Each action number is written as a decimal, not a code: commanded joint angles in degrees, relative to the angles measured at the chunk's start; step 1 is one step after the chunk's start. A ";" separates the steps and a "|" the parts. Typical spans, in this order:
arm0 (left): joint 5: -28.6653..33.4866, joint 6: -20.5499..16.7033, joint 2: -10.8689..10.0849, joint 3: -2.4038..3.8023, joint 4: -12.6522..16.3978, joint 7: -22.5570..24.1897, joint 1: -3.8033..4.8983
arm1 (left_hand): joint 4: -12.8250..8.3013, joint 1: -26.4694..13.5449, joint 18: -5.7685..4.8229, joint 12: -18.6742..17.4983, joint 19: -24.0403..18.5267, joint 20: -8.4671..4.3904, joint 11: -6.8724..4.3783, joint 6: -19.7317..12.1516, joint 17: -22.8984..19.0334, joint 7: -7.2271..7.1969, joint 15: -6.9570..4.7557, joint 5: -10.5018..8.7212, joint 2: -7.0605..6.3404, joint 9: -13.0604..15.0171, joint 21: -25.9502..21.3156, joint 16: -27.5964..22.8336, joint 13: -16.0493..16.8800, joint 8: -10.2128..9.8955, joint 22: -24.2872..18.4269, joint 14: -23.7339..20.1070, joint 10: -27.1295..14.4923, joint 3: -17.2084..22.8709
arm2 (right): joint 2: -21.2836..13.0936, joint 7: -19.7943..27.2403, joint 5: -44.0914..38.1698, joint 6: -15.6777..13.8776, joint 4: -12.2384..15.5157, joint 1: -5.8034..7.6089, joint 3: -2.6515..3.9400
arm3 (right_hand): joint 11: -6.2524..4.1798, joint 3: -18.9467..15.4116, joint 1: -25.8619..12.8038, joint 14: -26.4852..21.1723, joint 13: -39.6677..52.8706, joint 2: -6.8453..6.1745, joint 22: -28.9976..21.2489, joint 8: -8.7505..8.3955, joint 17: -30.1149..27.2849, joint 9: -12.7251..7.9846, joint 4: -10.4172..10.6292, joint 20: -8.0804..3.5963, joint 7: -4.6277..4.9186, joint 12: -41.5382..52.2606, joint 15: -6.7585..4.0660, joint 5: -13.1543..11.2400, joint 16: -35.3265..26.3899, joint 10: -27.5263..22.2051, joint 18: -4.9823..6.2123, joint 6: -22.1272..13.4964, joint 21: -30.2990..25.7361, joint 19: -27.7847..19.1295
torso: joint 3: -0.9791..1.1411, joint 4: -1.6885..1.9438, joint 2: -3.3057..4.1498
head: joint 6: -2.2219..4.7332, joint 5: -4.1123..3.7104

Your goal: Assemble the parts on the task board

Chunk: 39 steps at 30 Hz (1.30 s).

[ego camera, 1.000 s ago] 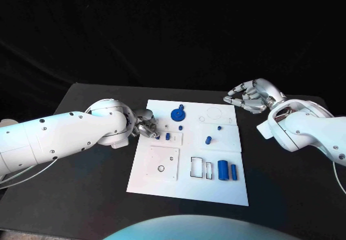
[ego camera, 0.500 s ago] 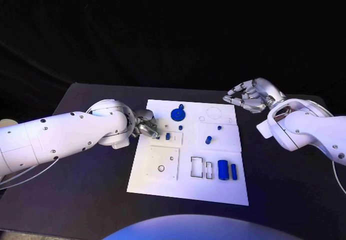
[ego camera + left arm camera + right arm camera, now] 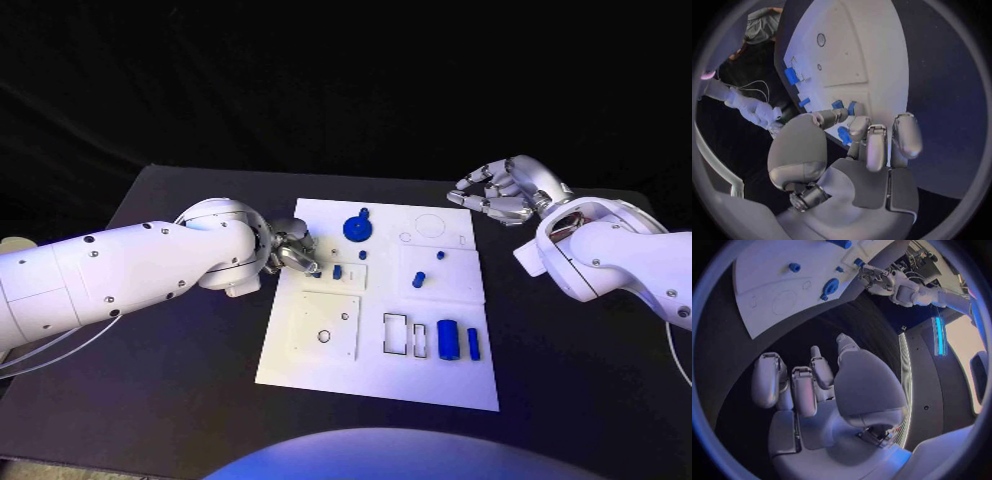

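Now, from the head view, the left hand [image 3: 293, 252] hovers at the task board's [image 3: 378, 378] left edge beside a small blue peg [image 3: 336, 271]; whether it grips anything is unclear. The right wrist view shows the right hand [image 3: 811, 385] off the board, fingers curled in, empty.

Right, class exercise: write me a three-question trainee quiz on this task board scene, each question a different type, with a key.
1. True or false: the right hand rests on the task board.
2. Which hand is at the board's edge beside a small blue part? A) left hand B) right hand
3. Fill in: the round blue part lies at the board's ___ end from the robot.

Key: 1 false; 2 A; 3 far.
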 commanded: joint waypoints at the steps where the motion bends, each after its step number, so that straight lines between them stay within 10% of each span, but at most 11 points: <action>1: 0.97 -0.17 0.23 0.00 -0.06 0.46 -0.04 | 0.81 -1.14 -0.36 -0.25 0.21 -0.18 -0.01 0.19 10.94 -0.01 -0.54 -0.15 -0.08 -0.22 -0.23 0.20 -0.08 -0.31 -0.11 4.86 0.14 -0.20 | 0.02 -0.06 -0.60 0.55 0.06 -0.03 0.00 | 0.06 -0.42 -0.57 3.70 -0.09 0.03 4.09 0.23 5.20 -0.09 0.04 0.09 -0.15 -0.35 -0.26 0.19 -0.42 -0.35 0.37 -0.35 -0.30 -0.29 | 0.02 -0.01 0.01 | 0.04 -0.03; 32: 0.59 -0.25 -0.36 0.14 -0.48 -0.01 -0.03 | 7.74 -2.85 -0.37 -0.20 0.36 -0.14 0.05 1.35 10.94 -0.01 -0.48 -0.03 -0.84 -2.70 -0.48 0.18 0.44 -0.91 -0.10 4.86 0.14 -13.28 | -0.04 -0.04 -0.60 0.44 0.05 -0.03 0.00 | 0.06 -0.51 -0.77 3.71 -0.11 0.01 4.05 0.29 5.22 -0.10 0.06 0.08 -0.15 -0.36 -0.27 0.17 -0.43 -0.37 0.38 -0.37 -0.39 -0.32 | -0.10 0.00 -0.03 | 0.10 -0.01; 39: 3.59 -3.28 -1.69 1.81 0.95 2.40 0.22 | 8.62 -2.12 -0.09 -1.43 -0.45 -0.10 0.22 0.62 10.80 0.23 -0.42 0.03 -0.91 -3.09 -1.10 0.11 -1.56 -1.23 -1.52 4.81 -1.24 -15.47 | -0.01 0.12 -0.60 0.30 -0.10 -0.04 0.00 | 0.06 -0.51 -0.77 3.71 -0.11 0.01 4.05 0.29 5.22 -0.10 0.06 0.08 -0.15 -0.36 -0.27 0.17 -0.43 -0.37 0.38 -0.37 -0.39 -0.32 | -0.12 -0.02 -0.05 | 0.37 -0.22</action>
